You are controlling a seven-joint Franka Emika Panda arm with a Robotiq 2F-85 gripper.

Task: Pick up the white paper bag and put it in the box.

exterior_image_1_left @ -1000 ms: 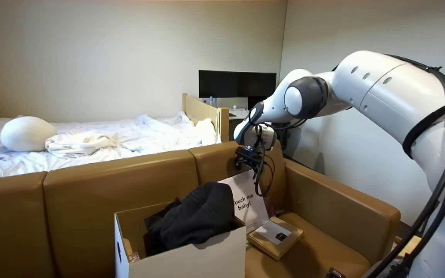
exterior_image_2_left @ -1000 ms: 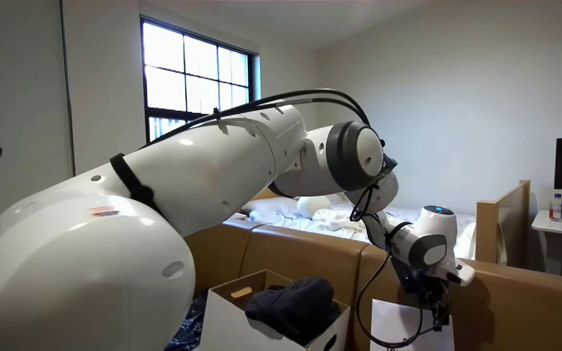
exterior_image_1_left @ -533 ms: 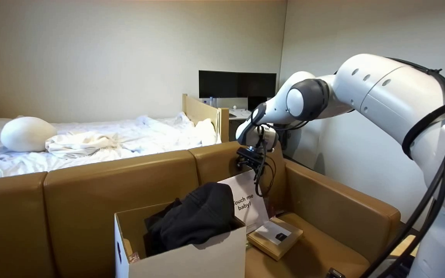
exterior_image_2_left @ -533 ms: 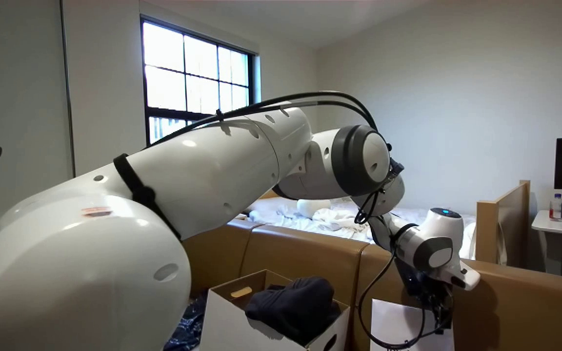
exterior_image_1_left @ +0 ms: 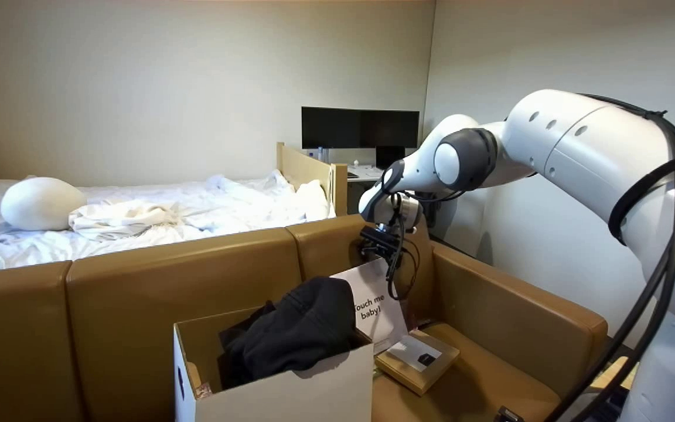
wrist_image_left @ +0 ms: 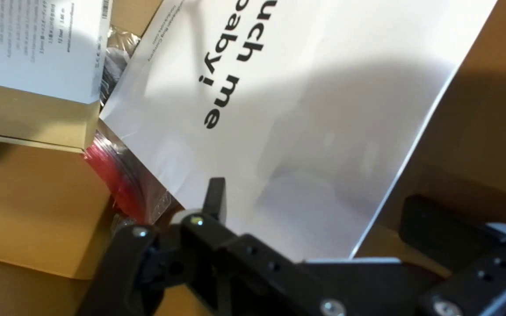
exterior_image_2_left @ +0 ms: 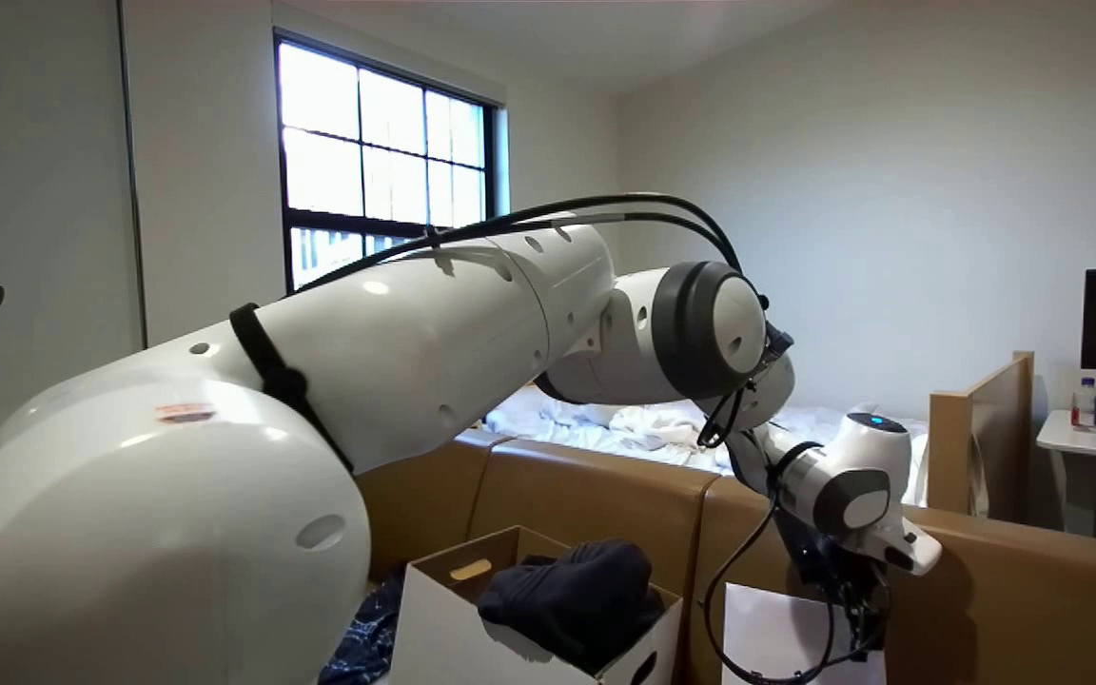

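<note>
Your black two-fingered hand (wrist_image_left: 316, 197) is released: in the wrist view its fingers (wrist_image_left: 216, 199) stand well apart, one overlapping the printed face of the flat, rectangular white paper bag (wrist_image_left: 319, 109), the other past the bag's top edge. You cannot tell from these pictures whether either finger touches the paper. The hand is at the bag's upper right corner, as the print reads.

You have the bag leaning on the brown leather backrest (exterior_image_1_left: 185, 275), at the back edge of the tabletop (exterior_image_1_left: 484, 381), here the sofa's brown leather seat, toward the corner by the armrest (exterior_image_1_left: 519, 299). Its bold black print faces outward and reads upright in an exterior view. What shows of the face there is taller than wide, so the long axis looks to run up the backrest's slope, top end up; a crumpled black cloth garment (exterior_image_1_left: 299, 328) hides its lower left corner.

Beside the bag's foot lies a small, flat tan cardboard package (exterior_image_1_left: 405, 370) with a white label. The wrist view also gives you a red packet in clear plastic (wrist_image_left: 121, 184) along the bag's side.

Farther from the armrest edge, your open, white-walled cardboard box (exterior_image_1_left: 296, 398) holds the garment, heaped above its rim.
</note>
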